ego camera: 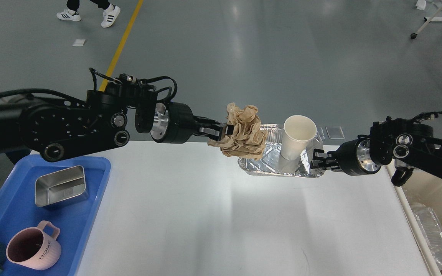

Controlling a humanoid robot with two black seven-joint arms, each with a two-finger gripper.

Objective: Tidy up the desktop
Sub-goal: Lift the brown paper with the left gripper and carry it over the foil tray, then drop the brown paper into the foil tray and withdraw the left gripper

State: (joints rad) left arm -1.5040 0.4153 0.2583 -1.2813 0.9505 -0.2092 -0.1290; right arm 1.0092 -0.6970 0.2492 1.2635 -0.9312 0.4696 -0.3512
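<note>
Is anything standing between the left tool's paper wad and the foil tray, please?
Nothing visible does. The left tool holds the paper wad right at the foil tray's left edge; the paper cup stands further right inside it.

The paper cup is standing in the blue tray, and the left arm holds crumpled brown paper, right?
Not quite. The head view shows the paper cup standing in the foil tray, not the blue one. The left tool does hold the crumpled brown paper.
</note>
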